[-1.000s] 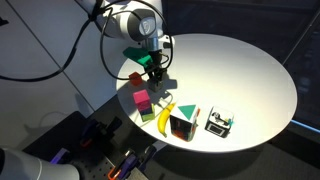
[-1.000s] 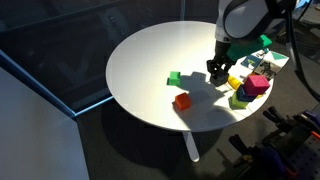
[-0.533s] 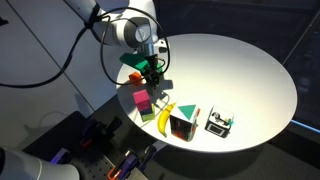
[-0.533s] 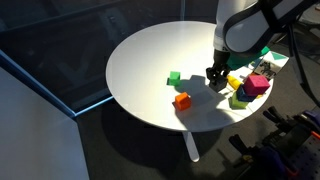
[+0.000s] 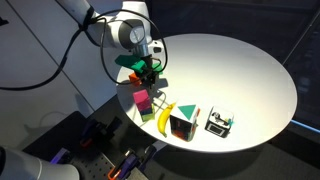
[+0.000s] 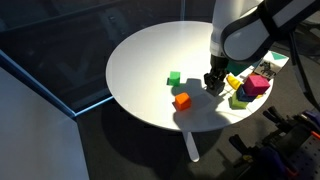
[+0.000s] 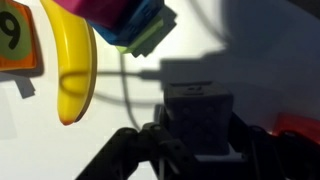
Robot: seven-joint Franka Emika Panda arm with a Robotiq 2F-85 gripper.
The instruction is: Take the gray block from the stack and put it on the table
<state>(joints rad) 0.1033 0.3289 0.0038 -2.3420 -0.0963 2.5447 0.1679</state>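
Just left of the stack [image 6: 255,88], the gripper [image 6: 213,82] has come down toward the table [image 6: 140,60], its jaws clamped on the gray block [image 7: 198,120]. With the block off the stack, only release seems to remain. Whether it touches the tabletop is unclear.

The gripper [image 6: 213,82], with the gray block [image 7: 198,120] clamped in it, has drifted off from the stack [image 6: 255,88] toward eight o'clock in an exterior view. It sits lower over the table [image 6: 150,60], closer to the orange cube [image 6: 181,100].
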